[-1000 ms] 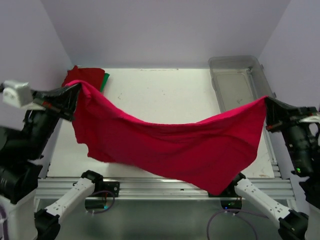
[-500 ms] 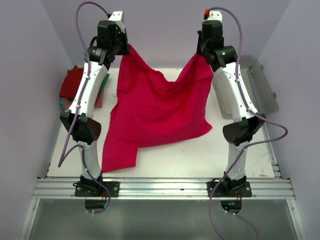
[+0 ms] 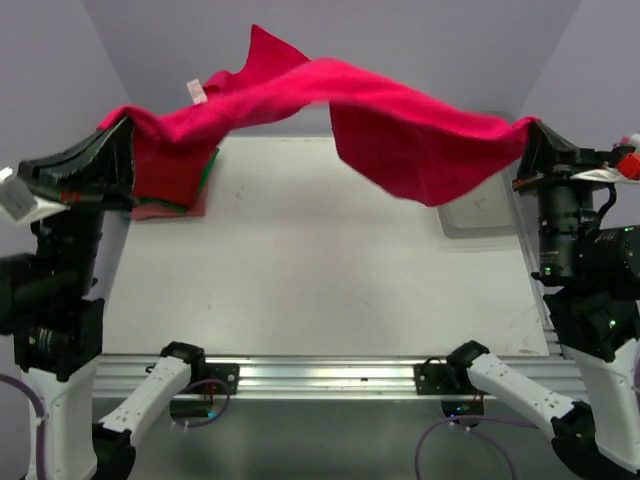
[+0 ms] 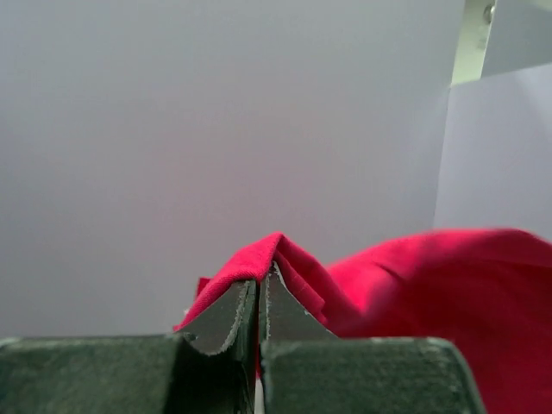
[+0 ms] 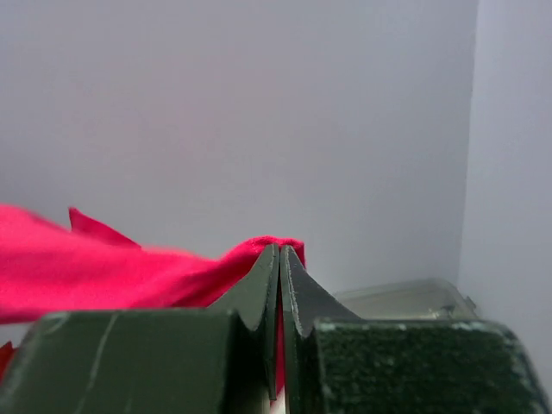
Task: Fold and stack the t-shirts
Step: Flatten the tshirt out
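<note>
Cloth in the air is your whole concern at this instant. Your crimson-pink t-shirt [image 3: 400, 120] hangs clear of the table [image 3: 330, 280], slung in a loose arc between the two arms. One flap stands up toward the back wall and the white neck label [image 3: 196, 92] shows near the left end. Your left gripper [image 4: 259, 293] is clamped hard on a peak of fabric, jaws pressed together with only a thin fold between them, and your right gripper [image 5: 279, 272] pinches its own corner the same way. Both bites look shallow, so a sharp pull apart could probably drag a corner free and drop that half in a heap. The slack sagging in the middle may land first and trap wrinkles or a doubled flap under the body, which would spoil the fold. Watch the ends too. The left one hangs right over the folded stack [image 3: 175, 208] of dark red, green and salmon tees at the far left, and a low sweep there could drag the stack askew. The right one sits over the clear grey bin [image 3: 480, 212], where a sleeve might snag on the rim. Lower both sides evenly toward the bare middle.
</note>
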